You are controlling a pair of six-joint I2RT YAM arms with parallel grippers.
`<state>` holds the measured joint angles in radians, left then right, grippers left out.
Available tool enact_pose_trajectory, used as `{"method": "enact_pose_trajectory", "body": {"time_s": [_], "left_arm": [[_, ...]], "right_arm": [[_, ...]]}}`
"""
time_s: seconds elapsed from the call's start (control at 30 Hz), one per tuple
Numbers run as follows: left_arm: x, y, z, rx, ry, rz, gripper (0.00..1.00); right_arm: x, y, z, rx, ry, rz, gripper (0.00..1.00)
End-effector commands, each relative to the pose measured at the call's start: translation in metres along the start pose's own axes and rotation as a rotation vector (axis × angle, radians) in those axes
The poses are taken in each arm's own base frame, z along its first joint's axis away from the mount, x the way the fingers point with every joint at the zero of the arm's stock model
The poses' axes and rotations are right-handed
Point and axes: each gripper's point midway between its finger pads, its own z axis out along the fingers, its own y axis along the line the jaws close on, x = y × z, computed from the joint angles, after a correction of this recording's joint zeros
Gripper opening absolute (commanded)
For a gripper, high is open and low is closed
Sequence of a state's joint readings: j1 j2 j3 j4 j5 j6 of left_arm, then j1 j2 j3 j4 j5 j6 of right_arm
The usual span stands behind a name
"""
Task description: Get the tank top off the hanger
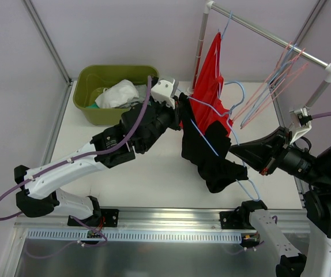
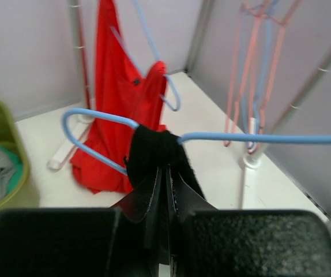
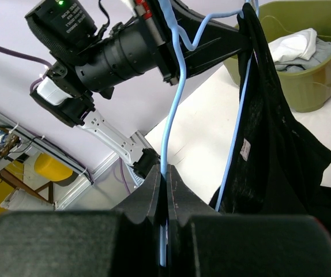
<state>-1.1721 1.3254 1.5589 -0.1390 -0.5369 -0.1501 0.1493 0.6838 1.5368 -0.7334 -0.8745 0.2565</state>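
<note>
Two grippers share the job at this moment, and the job looks only partly done. The black tank top (image 1: 211, 161) is not yet off the blue hanger (image 2: 269, 138). It hangs in the air above the middle of the table (image 1: 142, 173), between my two arms. Most of its cloth sags in a bunch below the wire.

My left gripper (image 2: 166, 173) is pinched tight on a fold of the black fabric, right where it drapes over the hanger's bend. My right gripper (image 3: 164, 173) is closed hard on the bare wire itself, with no cloth between its fingers. I judge that one strap is being worked off the hanger's left shoulder. I cannot tell whether the other strap has already slipped free. What remains is to draw the cloth clear of the wire on both sides and let the top drop away from it.

My left arm stretches from the near left corner out toward the far middle, wrist level and fingers pointing right. My right arm is folded at the near right, its forearm reaching left and slightly far toward the hanger.

Behind, a red garment (image 1: 209, 81) hangs on the rack (image 1: 269, 34), and a green bin (image 1: 96, 118) of clothes sits at the far left.
</note>
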Motion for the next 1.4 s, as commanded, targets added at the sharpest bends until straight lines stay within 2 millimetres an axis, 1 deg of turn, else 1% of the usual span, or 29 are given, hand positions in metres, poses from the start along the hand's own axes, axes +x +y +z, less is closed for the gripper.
{"method": "enact_pose_trajectory", "body": {"time_s": [0.0, 0.07, 0.1, 0.13, 0.23, 0.27, 0.3, 0.4, 0.47, 0.5, 0.53, 0.6, 0.63, 0.7, 0.73, 0.77, 0.8, 0.83, 0.9, 0.93, 1.03, 1.1, 1.13, 1.2, 1.23, 1.27, 1.3, 1.33, 1.37], "left_arm": [[-0.020, 0.042, -0.017, -0.215, -0.088, -0.066, 0.00], [-0.031, 0.069, -0.036, -0.328, -0.132, -0.101, 0.00], [-0.028, 0.076, -0.040, -0.352, -0.135, -0.106, 0.00], [-0.036, 0.085, -0.052, -0.368, -0.158, -0.127, 0.00], [-0.039, 0.101, -0.076, -0.385, -0.188, -0.167, 0.00], [-0.032, 0.104, -0.080, -0.382, -0.185, -0.183, 0.00], [-0.038, 0.110, -0.092, -0.374, -0.209, -0.215, 0.00], [-0.037, 0.115, -0.105, -0.346, -0.223, -0.246, 0.00], [-0.039, 0.104, -0.106, -0.266, -0.214, -0.230, 0.00], [-0.039, 0.081, -0.103, -0.129, -0.193, -0.213, 0.00], [-0.039, 0.064, -0.103, -0.036, -0.178, -0.194, 0.00], [-0.032, 0.027, -0.102, 0.163, -0.134, -0.154, 0.00], [-0.024, -0.001, -0.107, 0.322, -0.092, -0.146, 0.00], [0.002, -0.026, -0.100, 0.418, -0.005, -0.169, 0.00], [0.014, -0.034, -0.097, 0.445, 0.033, -0.181, 0.00], [0.029, -0.044, -0.094, 0.475, 0.087, -0.213, 0.00], [0.048, -0.052, -0.083, 0.476, 0.141, -0.217, 0.00], [0.060, -0.057, -0.077, 0.480, 0.175, -0.226, 0.00], [0.093, -0.065, -0.061, 0.465, 0.266, -0.243, 0.00], [0.105, -0.065, -0.055, 0.438, 0.295, -0.255, 0.00], [0.154, -0.043, -0.032, 0.244, 0.372, -0.280, 0.00], [0.189, -0.022, -0.025, 0.117, 0.429, -0.313, 0.00], [0.200, -0.018, -0.025, 0.098, 0.455, -0.333, 0.00], [0.227, -0.009, -0.028, 0.050, 0.506, -0.352, 0.00], [0.233, -0.006, -0.030, 0.041, 0.516, -0.352, 0.00], [0.244, -0.002, -0.034, 0.027, 0.536, -0.347, 0.00], [0.244, 0.000, -0.037, 0.025, 0.533, -0.350, 0.00], [0.248, 0.004, -0.041, 0.014, 0.536, -0.350, 0.00], [0.261, 0.013, -0.049, -0.013, 0.557, -0.344, 0.00]], "right_arm": [[0.003, 0.018, -0.005, -0.096, 0.000, -0.079, 0.00], [0.016, 0.022, -0.008, -0.148, 0.049, -0.104, 0.00], [0.023, 0.028, -0.011, -0.184, 0.076, -0.114, 0.00], [0.029, 0.036, -0.016, -0.233, 0.096, -0.153, 0.00], [0.039, 0.060, -0.034, -0.341, 0.109, -0.226, 0.00], [0.040, 0.067, -0.039, -0.368, 0.105, -0.259, 0.00], [0.041, 0.075, -0.046, -0.401, 0.103, -0.283, 0.00], [0.040, 0.101, -0.067, -0.486, 0.072, -0.366, 0.00], [0.028, 0.113, -0.072, -0.502, 0.016, -0.392, 0.00], [0.022, 0.116, -0.072, -0.507, -0.011, -0.393, 0.00], [0.004, 0.122, -0.070, -0.508, -0.099, -0.444, 0.00], [-0.012, 0.118, -0.060, -0.491, -0.167, -0.380, 0.00], [-0.034, 0.122, -0.058, -0.480, -0.283, -0.417, 0.00], [-0.052, 0.110, -0.043, -0.479, -0.354, -0.357, 0.00], [-0.073, 0.116, -0.045, -0.498, -0.477, -0.406, 0.00], [-0.083, 0.110, -0.039, -0.491, -0.521, -0.398, 0.00], [-0.093, 0.091, -0.020, -0.468, -0.541, -0.367, 0.00], [-0.114, 0.087, -0.019, -0.448, -0.650, -0.386, 0.00], [-0.135, 0.061, 0.004, -0.402, -0.724, -0.371, 0.00], [-0.152, 0.053, 0.004, -0.370, -0.826, -0.389, 0.00], [-0.186, 0.023, 0.005, -0.234, -0.986, -0.350, 0.00], [-0.197, 0.019, -0.005, -0.162, -1.050, -0.400, 0.00], [-0.201, 0.023, -0.020, -0.122, -1.099, -0.430, 0.00], [-0.204, 0.020, -0.031, -0.028, -1.118, -0.495, 0.00], [-0.200, 0.007, -0.028, 0.047, -1.071, -0.482, 0.00], [-0.199, 0.016, -0.042, 0.062, -1.078, -0.493, 0.00], [-0.195, 0.014, -0.045, 0.110, -1.045, -0.504, 0.00], [-0.175, -0.007, -0.031, 0.187, -0.889, -0.469, 0.00], [-0.166, -0.005, -0.038, 0.223, -0.830, -0.480, 0.00]]}}
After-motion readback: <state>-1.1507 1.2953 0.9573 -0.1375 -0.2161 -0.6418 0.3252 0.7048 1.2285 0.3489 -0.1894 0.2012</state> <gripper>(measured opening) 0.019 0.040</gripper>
